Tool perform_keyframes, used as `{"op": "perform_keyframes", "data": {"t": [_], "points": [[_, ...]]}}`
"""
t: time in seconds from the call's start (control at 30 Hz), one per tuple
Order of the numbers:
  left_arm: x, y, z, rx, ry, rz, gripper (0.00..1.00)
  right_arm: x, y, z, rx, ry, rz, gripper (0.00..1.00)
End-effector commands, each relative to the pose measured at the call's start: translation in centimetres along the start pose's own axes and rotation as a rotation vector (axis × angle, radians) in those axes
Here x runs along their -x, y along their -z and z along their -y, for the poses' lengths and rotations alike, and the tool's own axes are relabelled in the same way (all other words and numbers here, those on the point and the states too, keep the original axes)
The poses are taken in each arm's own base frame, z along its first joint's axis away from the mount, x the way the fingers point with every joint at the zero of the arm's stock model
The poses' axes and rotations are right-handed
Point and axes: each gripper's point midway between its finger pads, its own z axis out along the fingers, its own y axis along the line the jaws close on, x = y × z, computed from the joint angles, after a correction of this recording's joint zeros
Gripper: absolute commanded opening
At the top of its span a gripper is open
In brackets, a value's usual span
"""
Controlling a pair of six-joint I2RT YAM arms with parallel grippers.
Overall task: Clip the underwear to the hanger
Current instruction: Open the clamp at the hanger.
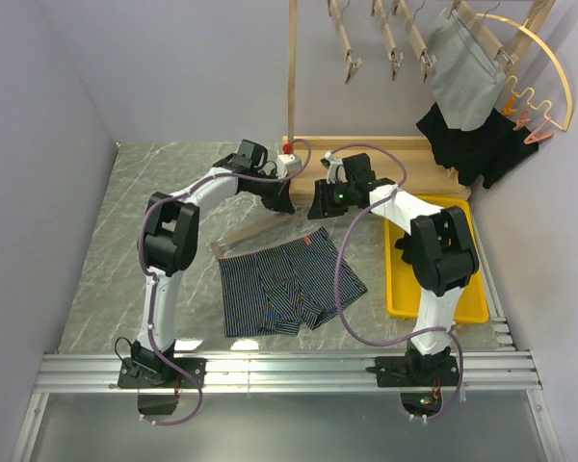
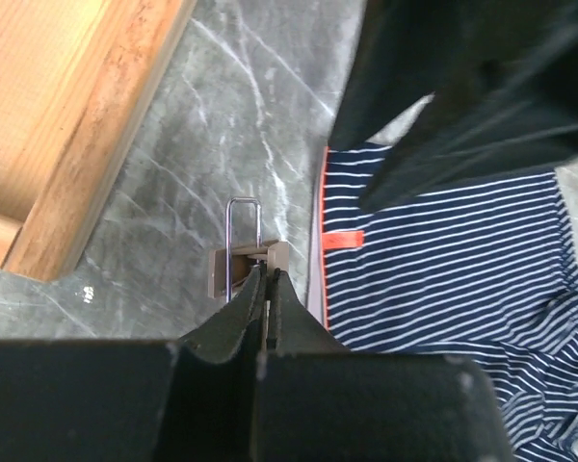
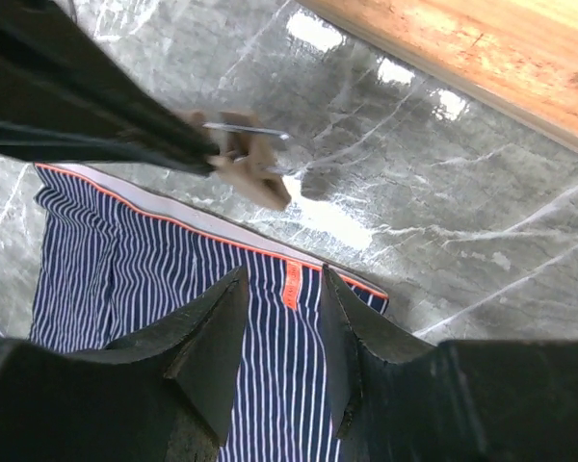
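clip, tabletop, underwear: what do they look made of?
Clip: pale matt body, probably wood, with a thin shiny wire loop, likely steel.
Table: grey stone look with white veins. It is glossy, with glare patches in the right wrist view. It could be marble or a printed laminate.
Underwear: soft knit cloth, perhaps cotton, navy with white stripes. It lies limp and creased.

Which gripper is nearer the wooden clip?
Left. The left gripper has its jaws shut on the wooden clip. The right gripper is open just beside it, over the waistband of the striped underwear.
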Motion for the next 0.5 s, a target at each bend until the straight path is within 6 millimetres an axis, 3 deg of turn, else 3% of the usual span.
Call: {"op": "perform_keyframes", "data": {"t": [0.0, 0.2, 0.47], "points": [[3.1, 2.3, 2.3, -0.042, -0.064, 0.073, 0.00, 3.0, 0.4, -0.7, 0.042, 0.058, 0.081, 0.44], [3.1, 3.3, 3.3, -0.090, -0.099, 0.081, 0.00, 3.6, 0.8, -1.4, 0.115, 0.093, 0.115, 0.42], [3.9, 4.6, 5.2, -0.133, -0.166, 0.107, 0.00, 4.2, 2.3, -4.0, 0.259, 0.114, 0.142, 0.40]]}}
